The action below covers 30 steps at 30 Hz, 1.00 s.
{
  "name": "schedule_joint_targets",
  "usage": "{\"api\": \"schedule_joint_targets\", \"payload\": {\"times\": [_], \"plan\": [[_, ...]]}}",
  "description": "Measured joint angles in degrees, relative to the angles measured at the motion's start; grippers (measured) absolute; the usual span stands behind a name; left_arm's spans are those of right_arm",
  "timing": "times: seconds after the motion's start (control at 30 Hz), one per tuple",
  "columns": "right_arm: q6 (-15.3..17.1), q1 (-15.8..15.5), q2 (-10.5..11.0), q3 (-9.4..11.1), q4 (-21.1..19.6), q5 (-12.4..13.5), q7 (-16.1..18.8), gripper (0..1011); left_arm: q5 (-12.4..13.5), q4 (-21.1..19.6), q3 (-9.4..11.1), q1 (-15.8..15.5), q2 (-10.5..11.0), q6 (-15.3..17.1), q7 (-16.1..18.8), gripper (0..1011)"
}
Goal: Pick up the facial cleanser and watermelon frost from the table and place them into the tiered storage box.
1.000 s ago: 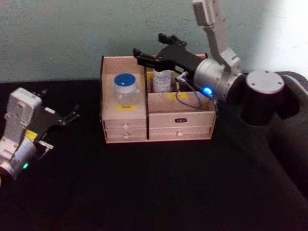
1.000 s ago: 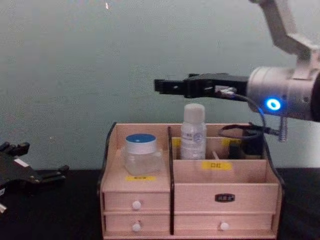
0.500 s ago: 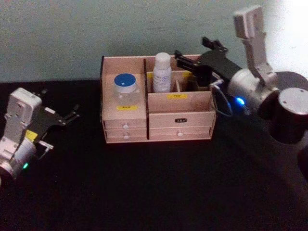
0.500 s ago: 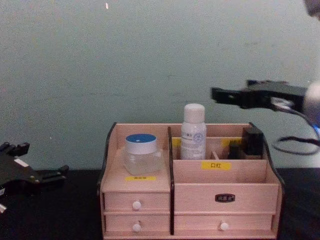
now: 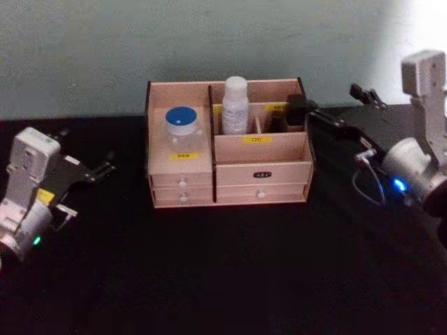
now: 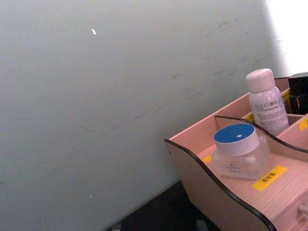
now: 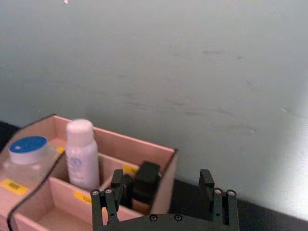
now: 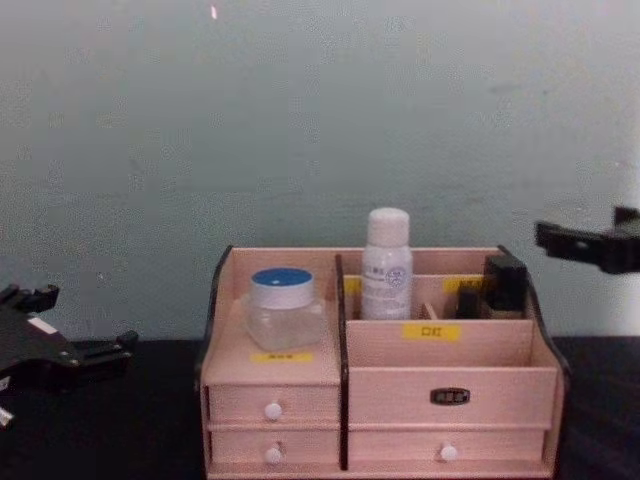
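Note:
The tiered storage box [image 5: 262, 174] stands on the black table against the wall. A white bottle [image 5: 235, 105] stands upright in its rear middle compartment, and a clear jar with a blue lid [image 5: 183, 125] sits on the left tier. I cannot tell which of them is the facial cleanser and which the watermelon frost. My right gripper [image 5: 342, 112] hovers open and empty just right of the box, level with its top. In the right wrist view, the fingers [image 7: 108, 202] point to the right of the bottle [image 7: 82, 154]. My left gripper [image 5: 87, 164] rests open, well left of the box.
A black item [image 5: 293, 112] stands in the box's rear right compartment, close to my right gripper. Two rows of drawers with white knobs [image 8: 272, 410] face me. A pale green wall [image 8: 300, 120] rises right behind the box.
My right gripper has pulled back from above the white bottle, moving right and away from the box. The bottle stays standing in its compartment. The left arm has not moved.

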Motion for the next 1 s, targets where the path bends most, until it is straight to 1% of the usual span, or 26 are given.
{"api": "schedule_joint_targets", "payload": {"times": [0.1, 0.23, 0.27, 0.3, 0.47, 0.67, 1.0], "plan": [[-0.5, -3.0, 0.2, 1.7, -1.2, -0.2, -1.1, 1000, 0.0, 0.0, 0.0, 0.0, 0.0, 0.0, 0.0, 1001], [-0.9, -5.6, 0.2, 3.1, -1.6, -0.6, -1.7, 1000, 0.0, 0.0, 0.0, 0.0, 0.0, 0.0, 0.0, 1001], [-0.9, -5.6, 0.2, 3.1, -1.6, -0.6, -1.7, 1000, 0.0, 0.0, 0.0, 0.0, 0.0, 0.0, 0.0, 1001], [-1.5, -7.4, 0.1, 3.9, -1.5, -1.0, -1.9, 1000, 0.0, 0.0, 0.0, 0.0, 0.0, 0.0, 0.0, 1001], [-1.7, -9.4, -0.2, 4.6, -0.4, -1.5, -1.9, 1000, 0.0, 0.0, 0.0, 0.0, 0.0, 0.0, 0.0, 1001], [-0.9, -10.0, -0.9, 4.7, 1.3, -2.3, -1.6, 1000, 0.0, 0.0, 0.0, 0.0, 0.0, 0.0, 0.0, 1001], [-0.1, -9.7, -2.0, 4.9, 3.1, -3.4, -0.8, 1000, 0.0, 0.0, 0.0, 0.0, 0.0, 0.0, 0.0, 1001]]}}
